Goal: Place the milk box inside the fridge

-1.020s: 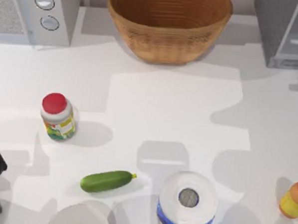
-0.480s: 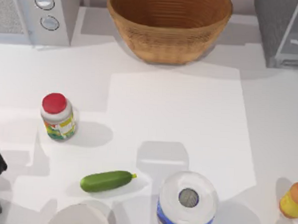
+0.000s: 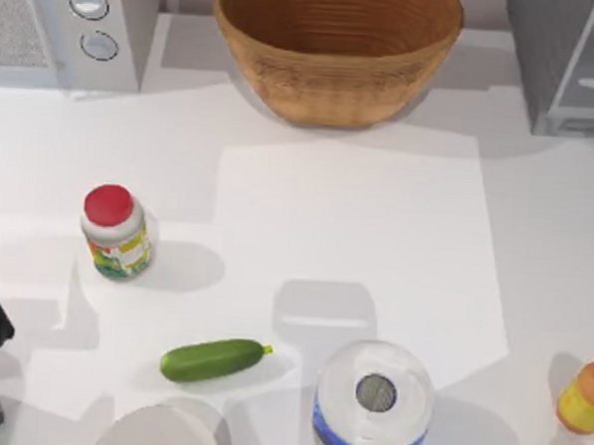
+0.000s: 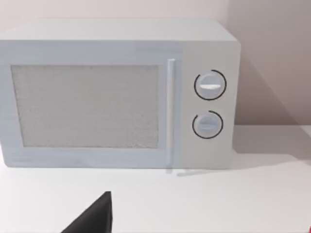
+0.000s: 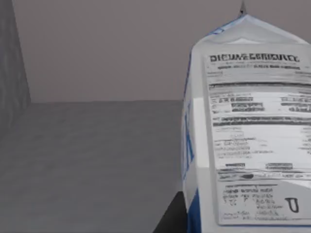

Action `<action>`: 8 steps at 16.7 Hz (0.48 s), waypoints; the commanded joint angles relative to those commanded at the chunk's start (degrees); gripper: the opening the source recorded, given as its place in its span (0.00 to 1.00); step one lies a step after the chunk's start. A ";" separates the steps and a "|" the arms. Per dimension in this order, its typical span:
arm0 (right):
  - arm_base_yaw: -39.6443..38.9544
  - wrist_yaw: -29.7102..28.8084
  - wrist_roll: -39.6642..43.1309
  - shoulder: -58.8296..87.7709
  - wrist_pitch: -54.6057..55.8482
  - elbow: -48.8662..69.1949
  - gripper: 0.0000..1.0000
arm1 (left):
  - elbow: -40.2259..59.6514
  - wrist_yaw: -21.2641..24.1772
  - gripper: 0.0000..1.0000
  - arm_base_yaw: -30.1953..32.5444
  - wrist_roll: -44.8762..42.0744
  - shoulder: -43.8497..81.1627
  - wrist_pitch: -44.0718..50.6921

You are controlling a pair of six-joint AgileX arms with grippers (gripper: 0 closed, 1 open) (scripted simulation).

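the milk box (image 5: 248, 136) stands upright at the right of the right wrist view, its printed panel facing the camera, with grey inner walls of the fridge (image 5: 92, 160) around it. in the top view the fridge (image 3: 569, 62) sits at the upper right corner of the worktop (image 3: 356, 236). to finish well, set the carton flat on the floor before letting go, then back out straight. i cannot tell whether the right tool grips it. the left tool (image 4: 95, 218) is parked facing the microwave (image 4: 116, 94); its opening i cannot tell.

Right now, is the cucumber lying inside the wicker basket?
No, the cucumber lies on the white table, well in front of the wicker basket.
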State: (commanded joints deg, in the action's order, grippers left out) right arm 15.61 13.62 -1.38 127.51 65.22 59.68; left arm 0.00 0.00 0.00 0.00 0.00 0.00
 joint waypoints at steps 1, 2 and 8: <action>-0.28 -0.20 -0.03 1.43 -1.89 2.24 0.00 | 0.00 0.00 1.00 0.00 0.00 0.00 0.00; -0.60 -0.34 -0.03 2.77 -3.64 4.86 0.00 | 0.00 0.00 1.00 0.00 0.00 0.00 0.00; -2.58 -1.03 0.78 9.10 -13.50 26.49 0.00 | 0.00 0.00 1.00 0.00 0.00 0.00 0.00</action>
State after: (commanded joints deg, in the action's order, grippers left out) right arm 13.03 12.58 -0.60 136.61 51.71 86.17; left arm 0.00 0.00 0.00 0.00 0.00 0.00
